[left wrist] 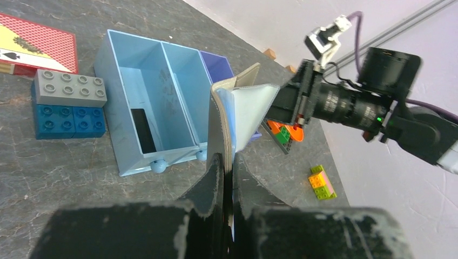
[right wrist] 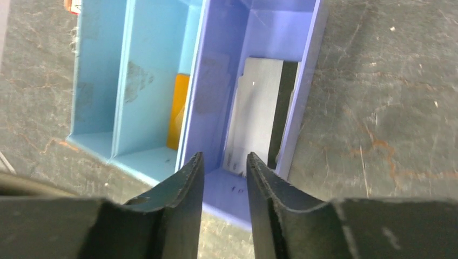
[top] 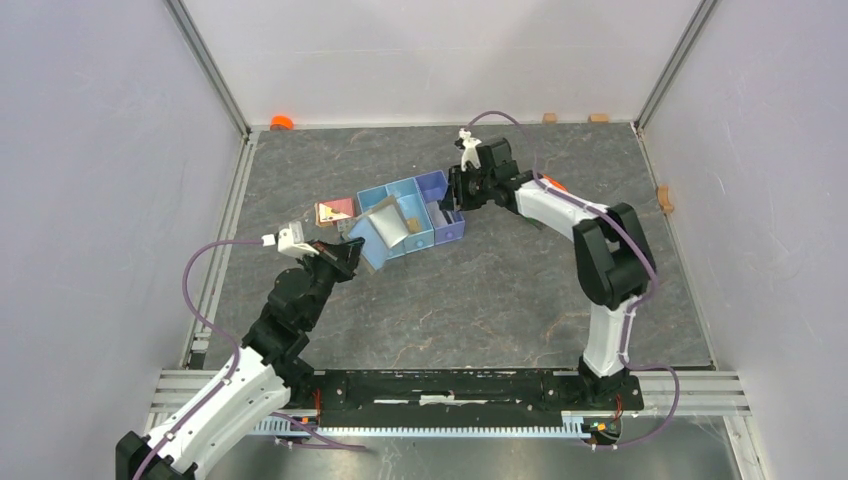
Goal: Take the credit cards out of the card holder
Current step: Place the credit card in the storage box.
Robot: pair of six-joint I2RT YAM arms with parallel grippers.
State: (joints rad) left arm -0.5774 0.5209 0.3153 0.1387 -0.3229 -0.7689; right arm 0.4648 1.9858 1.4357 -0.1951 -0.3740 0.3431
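Both pincers are seen at the tray [right wrist: 305, 81], which is set in the far half of the desk [top: 500, 300]. The card holder [left wrist: 237, 116] is clamped in the left pincer [left wrist: 228, 162] and held unfolded over the tray's blue compartments. The right pincer [right wrist: 224, 162] is parted, with nothing between its jaws, above the purple end compartment, where pale credit cards [right wrist: 256, 108] are lying.
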